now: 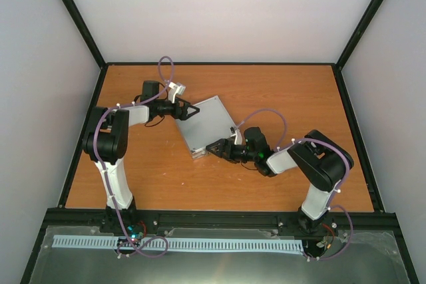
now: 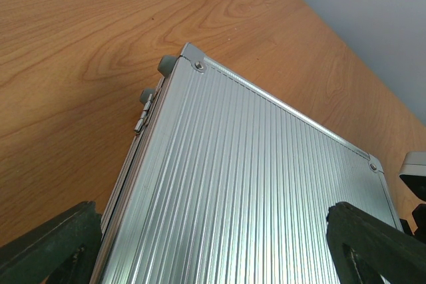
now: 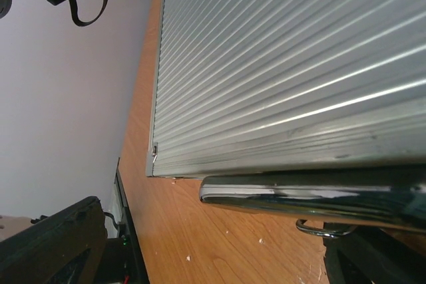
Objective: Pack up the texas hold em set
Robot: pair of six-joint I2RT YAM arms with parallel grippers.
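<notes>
The texas hold em set shows as a flat square silver case (image 1: 206,124), shut and lying tilted on the wooden table. Its ribbed lid (image 2: 253,184) fills the left wrist view. My left gripper (image 1: 193,110) hovers open at the case's far left corner, its fingers over the edge of the lid and nothing gripped. My right gripper (image 1: 212,147) stands open at the case's near edge, facing the chrome handle (image 3: 313,194) below the ribbed lid (image 3: 286,64). Its fingers (image 3: 53,244) touch nothing.
Black frame posts and pale walls close in the table on three sides. A black rail with a white toothed strip (image 1: 173,244) runs along the front by the arm bases. Small hinges (image 2: 143,108) stick out of the case's side. White specks (image 3: 188,257) dot the wood.
</notes>
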